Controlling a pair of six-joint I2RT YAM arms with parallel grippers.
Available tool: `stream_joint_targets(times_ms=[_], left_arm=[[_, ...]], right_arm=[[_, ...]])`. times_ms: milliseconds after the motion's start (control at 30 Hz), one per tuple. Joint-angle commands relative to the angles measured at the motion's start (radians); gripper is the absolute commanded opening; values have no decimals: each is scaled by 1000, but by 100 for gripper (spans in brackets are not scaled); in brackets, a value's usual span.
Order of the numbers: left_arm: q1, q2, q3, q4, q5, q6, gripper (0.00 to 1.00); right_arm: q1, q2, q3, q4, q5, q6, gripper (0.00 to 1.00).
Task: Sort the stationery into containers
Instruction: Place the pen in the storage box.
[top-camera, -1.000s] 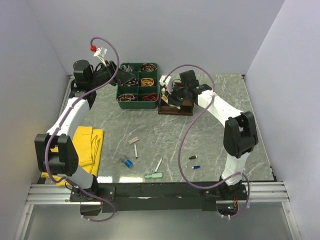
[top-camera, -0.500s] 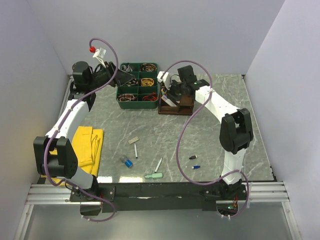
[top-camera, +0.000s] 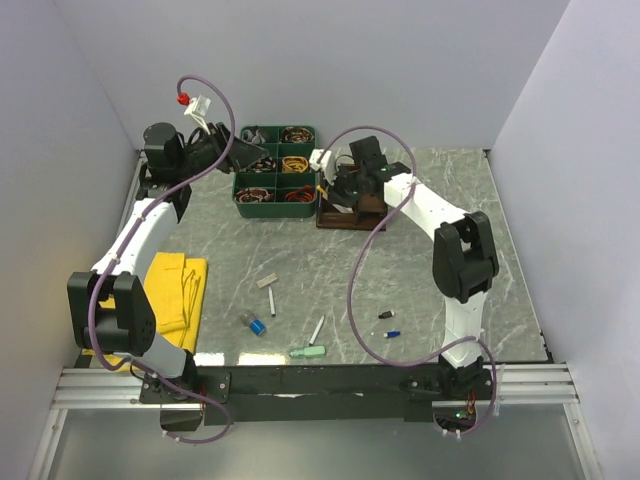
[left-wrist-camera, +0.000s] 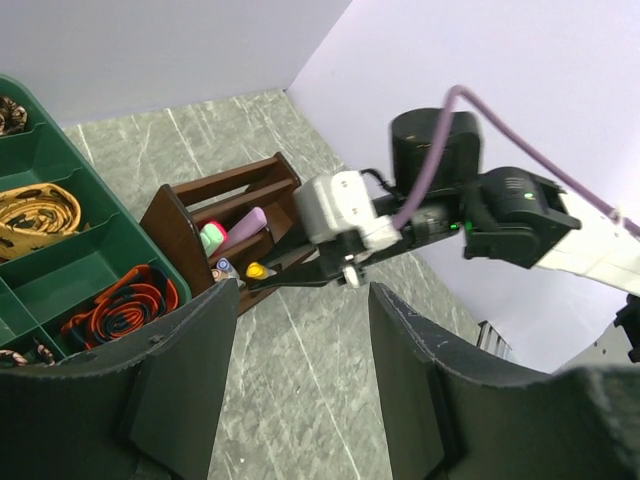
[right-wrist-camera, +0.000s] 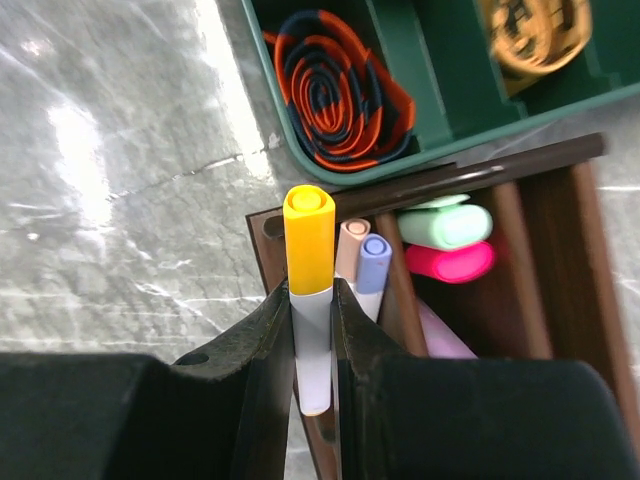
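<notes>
Grey marbled surface enclosed by pale walls, viewed from above. At 12 o'clock stands the dark brown organiser (left-wrist-camera: 172, 232), its left side just beside a green tray (top-camera: 237, 190) of coiled straps at 11 o'clock. Over the organiser, the right jaws are clenched on the white barrel of a yellow-capped marker (right-wrist-camera: 309, 262). Its cap is just beside a peach pen (right-wrist-camera: 351, 250) and a blue pen (right-wrist-camera: 374, 262) that stand in the organiser's corner compartment. The adjoining compartment holds a mint highlighter (right-wrist-camera: 445, 225) and a pink highlighter (right-wrist-camera: 450, 262). By the tray's 10 o'clock corner, the left jaws are released, with nothing between them. Unsorted stationery lies well apart from the organiser, toward 6 o'clock: a white pen (top-camera: 271, 300), a second white pen (top-camera: 316, 329), a blue cap (top-camera: 258, 327) and a mint highlighter (top-camera: 308, 351). Toward 5 o'clock lie a black bit (top-camera: 385, 315) and a blue bit (top-camera: 391, 333). At 8 o'clock lies a yellow cloth (top-camera: 180, 290).
</notes>
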Motion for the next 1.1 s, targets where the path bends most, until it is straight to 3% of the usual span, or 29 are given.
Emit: stream_joint_targets(times_ms=[0, 733, 933, 1067], left_arm=[[4, 4, 0, 5, 16, 29, 60], [3, 47, 40, -31, -1, 60, 60], [3, 47, 37, -21, 1, 52, 61], [3, 45, 29, -9, 2, 35, 61]], right_arm=[[5, 40, 48, 41, -3, -31, 0], [-15, 75, -16, 156, 71, -62, 10], [-20, 60, -38, 175, 96, -53, 24], [-20, 45, -55, 176, 103, -45, 27]])
